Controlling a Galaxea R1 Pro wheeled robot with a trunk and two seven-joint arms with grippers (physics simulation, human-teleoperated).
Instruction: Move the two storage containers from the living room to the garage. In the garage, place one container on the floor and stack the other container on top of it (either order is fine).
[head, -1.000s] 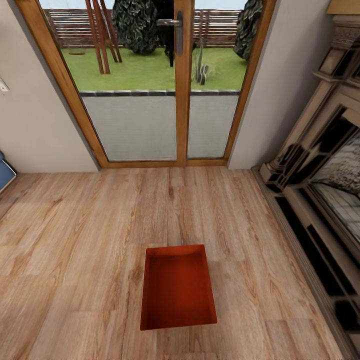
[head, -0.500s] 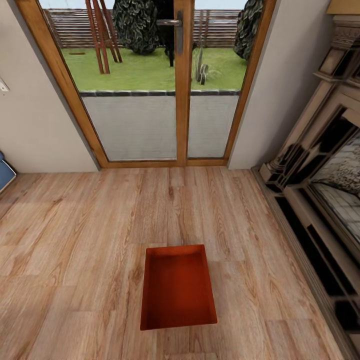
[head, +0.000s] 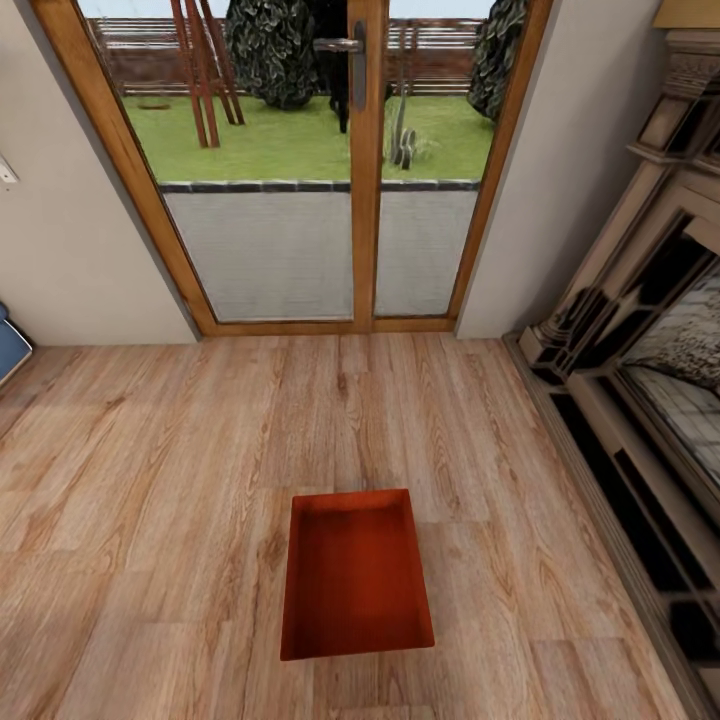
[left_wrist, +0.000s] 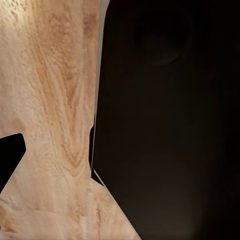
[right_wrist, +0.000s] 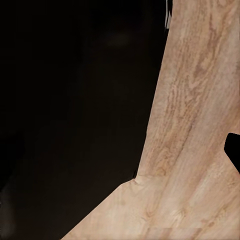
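Bright even daylight, sharp head view, wrist views soft, possibly shadowed

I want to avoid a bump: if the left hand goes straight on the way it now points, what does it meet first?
Most likely the light wood floor, which lies ahead in its wrist view. A large dark shape beside it may be nearer; depth is unclear.

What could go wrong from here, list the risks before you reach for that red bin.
1. The storage container lies low on the wood floor, so the arms must reach far down; a fingertip may strike its rim and push it away.
2. The fireplace surround stands close on the right, so turning the base there may clip it.
3. The wrist views show floor planks and dark robot parts, so the grippers' state cannot be checked yet.
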